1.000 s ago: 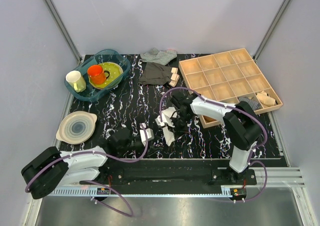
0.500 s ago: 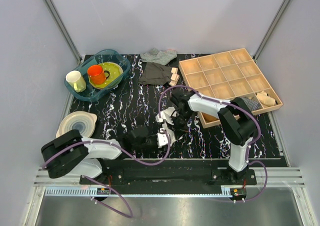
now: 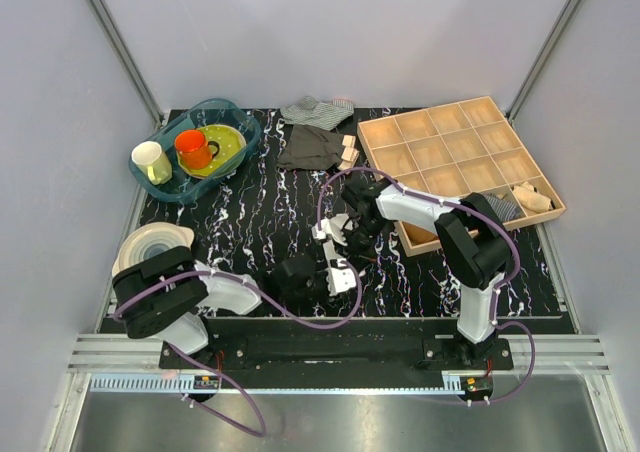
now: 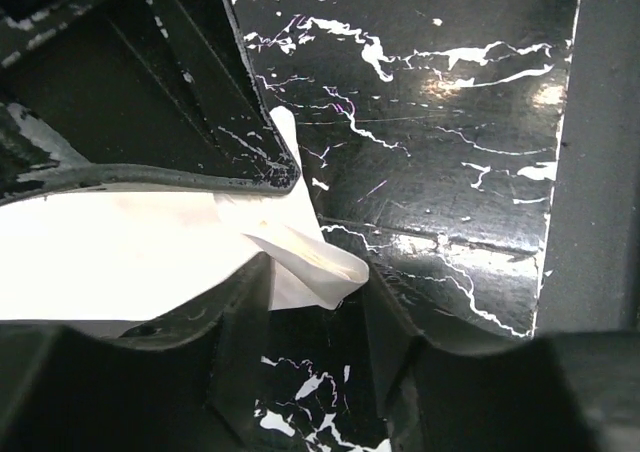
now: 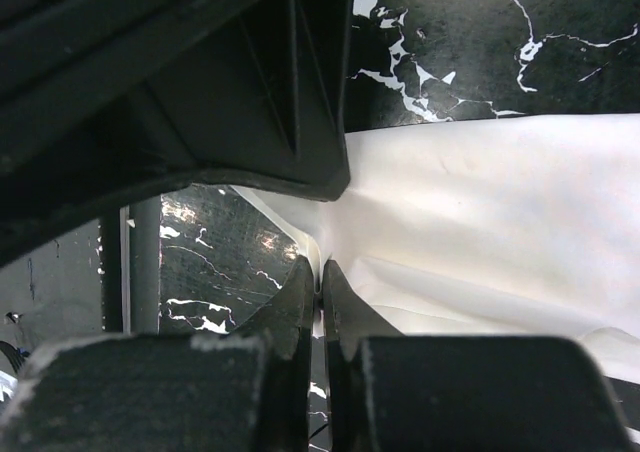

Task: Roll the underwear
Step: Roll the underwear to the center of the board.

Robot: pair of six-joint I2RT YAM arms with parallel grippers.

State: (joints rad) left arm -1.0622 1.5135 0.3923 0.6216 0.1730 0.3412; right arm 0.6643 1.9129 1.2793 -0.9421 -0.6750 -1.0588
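The underwear (image 3: pixel 330 242) is a small white cloth bunched on the black marbled table, just left of the wooden tray. My right gripper (image 3: pixel 346 234) is over it; in the right wrist view its jaws (image 5: pixel 320 277) are shut on a pinched fold of the white cloth (image 5: pixel 480 212). My left gripper (image 3: pixel 333 274) has reached in from the left, close to the near edge. In the left wrist view it (image 4: pixel 320 302) is open, and a folded corner of the cloth (image 4: pixel 310 262) lies at its fingertips. The right gripper's dark body fills the upper left of that view.
A wooden compartment tray (image 3: pixel 440 157) stands at the back right with small items in its right cells. A dark grey garment (image 3: pixel 310 147), a striped cloth (image 3: pixel 318 110) and wooden blocks (image 3: pixel 348 154) lie behind. A blue bin (image 3: pixel 250 132) with cups and a plate (image 3: pixel 150 240) are at the left.
My left arm has swung to the right, bringing its gripper up to the near edge of the underwear. My right gripper has stayed shut on the cloth, shifting only slightly.
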